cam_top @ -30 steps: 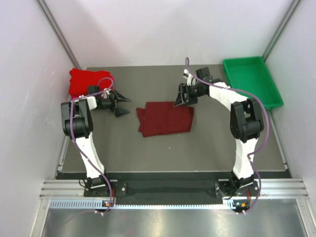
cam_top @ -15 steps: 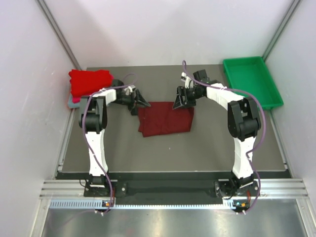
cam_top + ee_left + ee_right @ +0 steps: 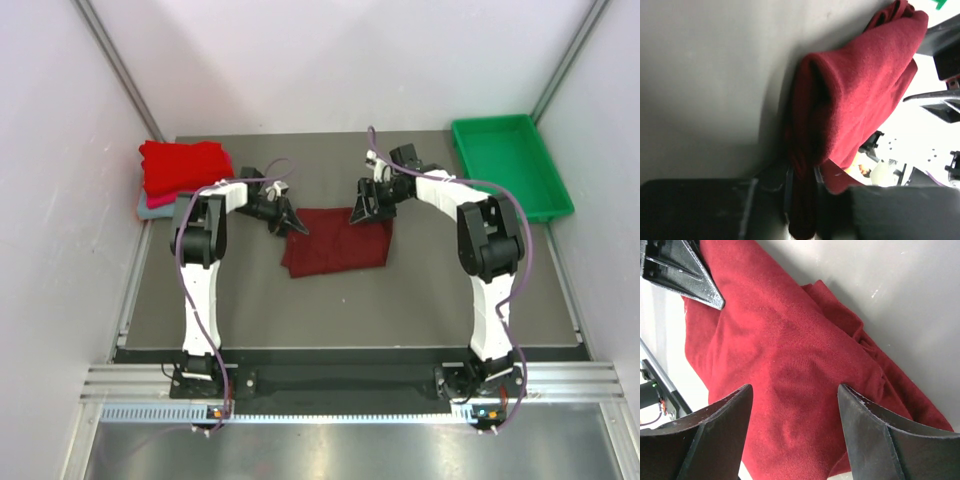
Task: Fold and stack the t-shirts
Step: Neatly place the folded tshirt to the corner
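A dark maroon t-shirt [image 3: 335, 245] lies folded in the middle of the grey table. My left gripper [image 3: 295, 225] is at its far left corner. In the left wrist view the left gripper [image 3: 802, 176] is shut on a bunched edge of the maroon cloth [image 3: 860, 95], which lifts off the table there. My right gripper [image 3: 365, 213] hovers at the far right corner. Its open jaws [image 3: 795, 390] straddle the flat maroon cloth [image 3: 790, 340] without pinching it. More t-shirts lie folded in a stack at the far left, with a bright red one [image 3: 183, 165] on top.
Pink and grey-blue edges [image 3: 150, 207] show under the red shirt, close to the left wall. A green plastic tray [image 3: 510, 160] sits at the far right corner. White walls enclose the table on three sides.
My left arm swung right from beside the red stack to the maroon shirt's far left corner, and its jaws closed on the cloth. The right gripper barely moved.
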Controlling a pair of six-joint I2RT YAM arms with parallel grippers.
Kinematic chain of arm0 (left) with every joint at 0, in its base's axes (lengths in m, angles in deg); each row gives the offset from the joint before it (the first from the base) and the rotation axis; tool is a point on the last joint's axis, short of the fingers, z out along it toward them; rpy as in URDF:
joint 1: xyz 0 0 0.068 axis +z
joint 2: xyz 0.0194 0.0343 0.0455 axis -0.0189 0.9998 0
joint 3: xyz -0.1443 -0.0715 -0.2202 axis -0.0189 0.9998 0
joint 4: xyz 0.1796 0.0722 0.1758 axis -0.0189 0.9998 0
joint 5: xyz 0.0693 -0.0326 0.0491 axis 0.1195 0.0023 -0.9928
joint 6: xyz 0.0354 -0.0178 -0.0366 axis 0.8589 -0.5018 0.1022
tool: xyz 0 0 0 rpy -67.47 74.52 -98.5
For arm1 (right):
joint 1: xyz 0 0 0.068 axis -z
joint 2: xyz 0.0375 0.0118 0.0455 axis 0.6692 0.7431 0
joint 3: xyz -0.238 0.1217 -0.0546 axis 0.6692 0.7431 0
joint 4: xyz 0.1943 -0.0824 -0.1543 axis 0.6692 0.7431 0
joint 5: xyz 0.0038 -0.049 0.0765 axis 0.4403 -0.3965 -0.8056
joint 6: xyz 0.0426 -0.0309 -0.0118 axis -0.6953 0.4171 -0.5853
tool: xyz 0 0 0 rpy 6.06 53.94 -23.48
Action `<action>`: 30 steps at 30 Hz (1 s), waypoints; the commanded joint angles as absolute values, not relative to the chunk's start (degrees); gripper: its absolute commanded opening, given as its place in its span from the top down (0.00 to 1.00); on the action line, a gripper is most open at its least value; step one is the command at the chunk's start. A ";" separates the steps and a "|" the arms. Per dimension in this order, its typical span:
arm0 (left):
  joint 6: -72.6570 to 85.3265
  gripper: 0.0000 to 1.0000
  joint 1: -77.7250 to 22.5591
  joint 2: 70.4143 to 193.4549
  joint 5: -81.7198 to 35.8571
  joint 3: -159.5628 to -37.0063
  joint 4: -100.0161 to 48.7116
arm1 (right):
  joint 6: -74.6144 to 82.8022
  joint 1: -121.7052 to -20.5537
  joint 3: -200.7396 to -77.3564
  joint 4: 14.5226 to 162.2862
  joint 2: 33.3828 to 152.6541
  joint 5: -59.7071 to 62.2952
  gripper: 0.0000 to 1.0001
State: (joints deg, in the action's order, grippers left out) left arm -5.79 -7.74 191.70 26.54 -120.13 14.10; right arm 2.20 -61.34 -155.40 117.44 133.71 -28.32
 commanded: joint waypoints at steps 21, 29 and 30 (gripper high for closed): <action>22.83 1.00 -1.88 176.86 -4.20 -143.72 31.03 | 4.84 -55.36 -166.51 117.25 134.02 -23.50 0.31; 26.35 1.00 -1.79 170.61 -20.44 -144.59 28.57 | 4.23 -55.45 -168.35 116.20 135.95 -23.94 0.31; 26.87 1.00 -1.79 170.35 -21.95 -145.81 28.48 | 4.14 -55.45 -168.44 116.11 136.13 -24.02 0.31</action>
